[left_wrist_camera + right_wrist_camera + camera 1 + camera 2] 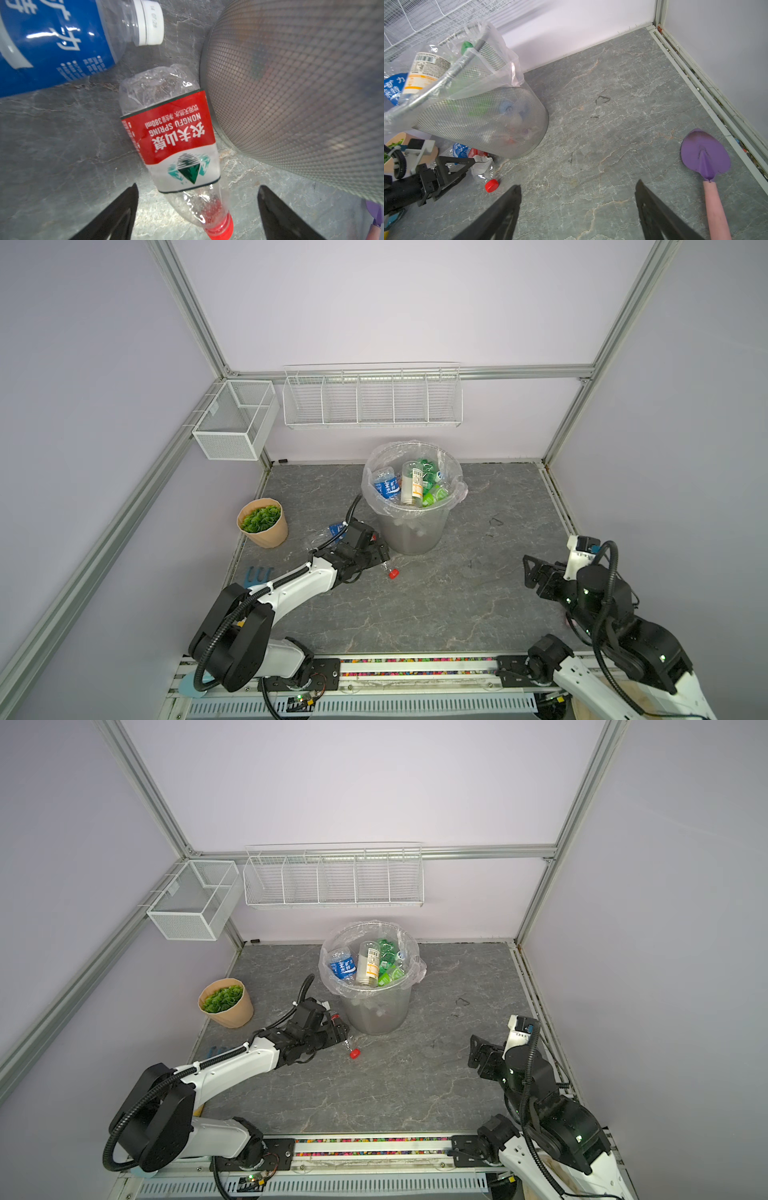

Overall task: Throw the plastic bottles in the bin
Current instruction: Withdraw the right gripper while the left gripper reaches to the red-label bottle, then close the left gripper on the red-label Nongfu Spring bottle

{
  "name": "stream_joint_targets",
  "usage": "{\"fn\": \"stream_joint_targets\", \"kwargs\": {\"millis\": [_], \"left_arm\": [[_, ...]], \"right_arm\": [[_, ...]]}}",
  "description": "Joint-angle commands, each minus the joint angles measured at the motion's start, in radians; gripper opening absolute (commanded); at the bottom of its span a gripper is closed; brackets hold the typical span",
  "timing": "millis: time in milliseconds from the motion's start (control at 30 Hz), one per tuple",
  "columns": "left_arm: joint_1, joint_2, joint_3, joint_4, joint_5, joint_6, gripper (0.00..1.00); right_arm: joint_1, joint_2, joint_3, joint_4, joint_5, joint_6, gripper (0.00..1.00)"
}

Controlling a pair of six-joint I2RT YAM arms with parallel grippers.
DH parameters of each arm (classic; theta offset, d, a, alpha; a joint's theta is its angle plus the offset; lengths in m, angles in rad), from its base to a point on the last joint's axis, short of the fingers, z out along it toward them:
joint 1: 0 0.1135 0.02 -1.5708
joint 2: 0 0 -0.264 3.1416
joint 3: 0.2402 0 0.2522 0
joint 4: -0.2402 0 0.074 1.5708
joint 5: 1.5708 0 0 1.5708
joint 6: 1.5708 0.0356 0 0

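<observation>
The bin stands toward the back of the grey stone-patterned table, lined with a clear bag folded over its rim. It is heaped with plastic bottles — a blue-labelled one, a tall one with a white and orange label, and several green ones. Two more lie on the table at its foot, on the left side. The crumpled red-label bottle lies on its side, its base just beside the bin's mesh wall and its red cap pointing away from it. The blue-label bottle, white-capped, lies close by without touching the first. The left gripper hangs low over the red-label bottle, jaws spread wide to either side of its neck end — gripping nothing. The right gripper is well off to the right, jaws just as wide and empty over bare table, with a purple trowel lying near it. A tan pot of green leaves sits left of the bin.
</observation>
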Motion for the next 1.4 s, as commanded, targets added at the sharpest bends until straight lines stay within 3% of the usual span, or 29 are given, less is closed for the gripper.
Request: {"fn": "stream_joint_targets", "kwargs": {"millis": [0,133,933,1133,1367], "left_arm": [[0.000,0.025,0.041,0.002,-0.022,-0.011,0.89],[0.002,0.083,0.102,-0.070,-0.017,-0.008,0.89],[0.003,0.217,0.088,-0.012,-0.028,-0.035,0.82],[0.003,0.228,0.064,0.007,-0.022,-0.043,0.74],[0.003,0.200,0.039,0.004,-0.025,-0.048,0.55]], "right_arm": [[0.002,-0.015,-0.013,-0.005,0.019,0.015,0.88],[0.001,-0.021,-0.012,-0.012,0.026,0.016,0.89],[0.001,-0.042,-0.018,-0.018,0.043,0.016,0.89],[0.001,-0.038,-0.014,-0.018,0.043,0.017,0.89],[0.002,-0.035,-0.013,-0.013,0.042,0.018,0.89]]}}
